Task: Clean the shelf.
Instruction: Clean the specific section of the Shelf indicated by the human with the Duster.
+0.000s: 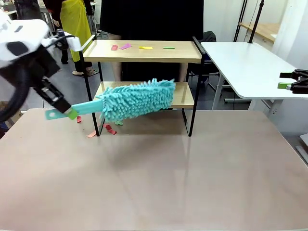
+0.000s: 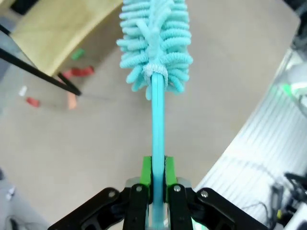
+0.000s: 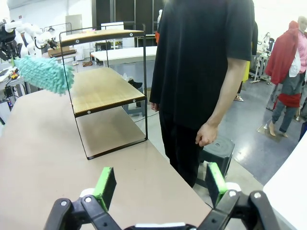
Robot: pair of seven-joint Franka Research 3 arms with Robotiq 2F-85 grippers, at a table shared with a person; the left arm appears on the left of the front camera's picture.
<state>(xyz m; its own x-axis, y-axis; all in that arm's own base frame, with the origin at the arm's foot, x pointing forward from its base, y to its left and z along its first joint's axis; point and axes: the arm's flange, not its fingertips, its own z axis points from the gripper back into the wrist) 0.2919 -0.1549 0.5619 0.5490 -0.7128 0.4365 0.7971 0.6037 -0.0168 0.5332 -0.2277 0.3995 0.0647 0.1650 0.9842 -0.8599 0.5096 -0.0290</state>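
The shelf (image 1: 144,52) stands at the table's far middle, a two-board wooden rack in a black frame. Its top board carries small red, pink, yellow and green paper scraps (image 1: 144,47). A fluffy teal duster (image 1: 139,98) is held in the air in front of the shelf. My left gripper (image 1: 67,111) is shut on its teal handle at the left of the shelf. In the left wrist view the gripper (image 2: 158,175) clamps the handle and the duster head (image 2: 156,43) points up the picture, over the bare table. My right gripper (image 3: 160,184) is open and holds nothing, off at the far right (image 1: 288,83).
Red and orange scraps (image 1: 103,131) lie on the brown table by the shelf's left legs. A person in black (image 3: 201,72) stands behind the shelf. A white table (image 1: 245,62) is at the back right. The near table surface (image 1: 159,183) is bare.
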